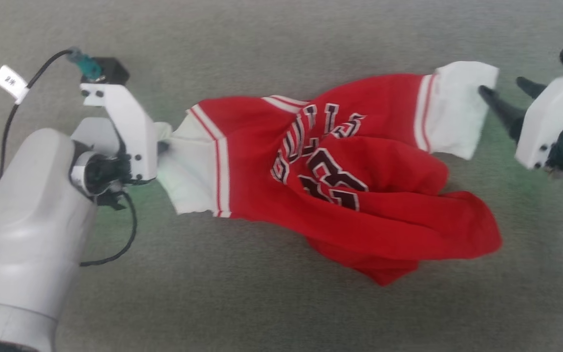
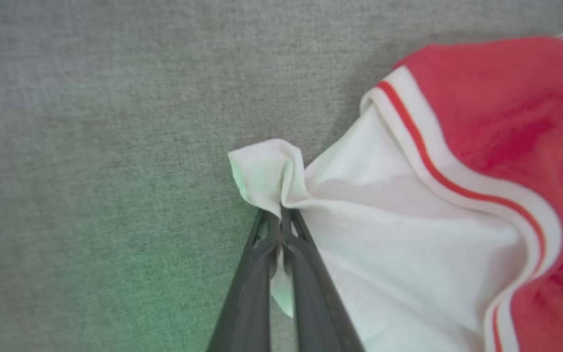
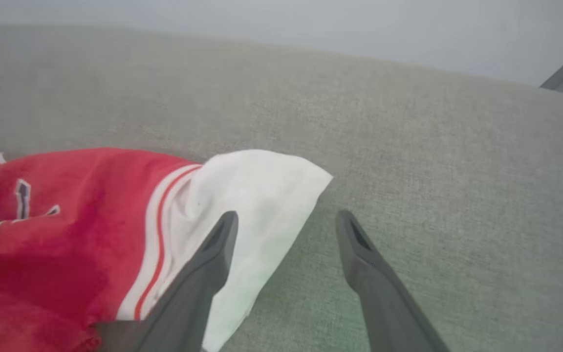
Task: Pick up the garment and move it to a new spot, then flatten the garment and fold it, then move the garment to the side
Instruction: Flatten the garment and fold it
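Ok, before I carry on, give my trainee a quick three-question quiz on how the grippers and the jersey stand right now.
1. True or false: the left gripper is shut on a white sleeve of the garment.
2. Pick one: the right gripper is A) shut on the red hem, B) open beside the other white sleeve, C) shut on the collar.
3. Fill in: the garment lies ___ (flat or crumpled) on the grey surface.

Key: 1 true; 2 B; 3 crumpled.
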You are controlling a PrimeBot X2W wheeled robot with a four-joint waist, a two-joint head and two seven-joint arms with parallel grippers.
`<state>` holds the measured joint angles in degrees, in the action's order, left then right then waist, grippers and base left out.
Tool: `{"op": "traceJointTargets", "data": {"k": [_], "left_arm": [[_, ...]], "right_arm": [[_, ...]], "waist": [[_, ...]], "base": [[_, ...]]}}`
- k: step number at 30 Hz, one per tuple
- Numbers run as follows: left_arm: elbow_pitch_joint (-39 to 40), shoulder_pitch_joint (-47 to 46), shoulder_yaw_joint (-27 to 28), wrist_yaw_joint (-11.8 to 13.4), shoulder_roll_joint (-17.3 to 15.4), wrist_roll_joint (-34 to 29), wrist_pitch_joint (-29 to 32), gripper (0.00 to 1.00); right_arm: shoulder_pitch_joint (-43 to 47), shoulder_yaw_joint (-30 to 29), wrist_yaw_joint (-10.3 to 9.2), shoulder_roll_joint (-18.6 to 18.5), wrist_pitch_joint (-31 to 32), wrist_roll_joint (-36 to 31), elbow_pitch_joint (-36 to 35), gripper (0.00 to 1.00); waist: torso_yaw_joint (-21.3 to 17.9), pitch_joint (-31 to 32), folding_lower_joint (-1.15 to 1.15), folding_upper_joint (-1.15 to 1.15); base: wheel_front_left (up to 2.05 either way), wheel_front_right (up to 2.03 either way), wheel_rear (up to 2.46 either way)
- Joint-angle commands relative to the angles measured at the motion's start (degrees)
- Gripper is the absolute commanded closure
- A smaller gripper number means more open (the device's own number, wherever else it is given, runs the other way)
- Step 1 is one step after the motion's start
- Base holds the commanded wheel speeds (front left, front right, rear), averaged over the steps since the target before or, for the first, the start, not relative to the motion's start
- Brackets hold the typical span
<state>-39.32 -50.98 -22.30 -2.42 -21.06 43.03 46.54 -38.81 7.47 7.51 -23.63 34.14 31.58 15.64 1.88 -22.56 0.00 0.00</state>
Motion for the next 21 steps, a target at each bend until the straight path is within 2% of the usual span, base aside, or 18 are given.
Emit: {"op": "traceJointTargets", "data": {"k": [1, 6, 10, 11, 12, 13, 21], "left_arm": [[-1.4, -0.1, -0.7, -0.4, 0.9, -0.4, -0.5, 1.0], [-4.2, -2.1, -1.4, -1.9, 2.6, -0.1, -2.6, 1.0], [-6.6, -3.0, -1.6, -2.8, 3.7, 0.4, -4.3, 1.0], [-7.2, -3.1, -1.8, -2.9, 3.9, 0.6, -4.7, 1.0], [-7.9, -3.3, -1.9, -3.2, 3.9, 0.6, -5.0, 1.0], [-8.5, -3.5, -1.7, -3.2, 4.0, 0.8, -5.6, 1.0], [-10.1, -7.2, -1.7, -4.3, 2.9, 0.8, -8.8, 1.0]], "right_arm": [[-1.6, 0.5, -0.04, -0.5, 1.6, -0.4, 1.7, 0.0], [-7.7, 2.3, -0.03, -1.6, 9.9, -0.2, 10.7, 0.0], [-9.8, 5.4, -0.01, -0.4, 17.3, 1.9, 16.5, 0.0], [-9.8, 6.5, -0.01, -0.1, 19.1, 2.4, 17.4, 0.53], [-10.1, 8.1, 0.0, -0.3, 20.1, 2.6, 17.5, 0.79], [-10.3, 8.7, 0.0, -0.8, 20.4, 3.2, 17.8, 1.0], [-13.0, 10.2, -0.02, -3.8, 17.5, 8.2, 15.1, 1.0]], "waist": [[2.1, -1.3, 0.0, 0.0], [4.9, -2.7, 0.0, 0.0], [6.1, -3.2, 0.0, 0.0], [6.3, -3.2, 0.0, 0.0], [6.4, -3.2, 0.0, 0.0], [6.6, -3.2, 0.0, 0.0], [5.7, -0.4, 0.0, 0.0]], "base": [[0.0, 0.0, 0.0], [0.0, 0.0, 0.0], [0.0, 0.0, 0.0], [0.0, 0.0, 0.0], [0.0, 0.0, 0.0], [0.0, 0.0, 0.0], [0.0, 0.0, 0.0]]}}
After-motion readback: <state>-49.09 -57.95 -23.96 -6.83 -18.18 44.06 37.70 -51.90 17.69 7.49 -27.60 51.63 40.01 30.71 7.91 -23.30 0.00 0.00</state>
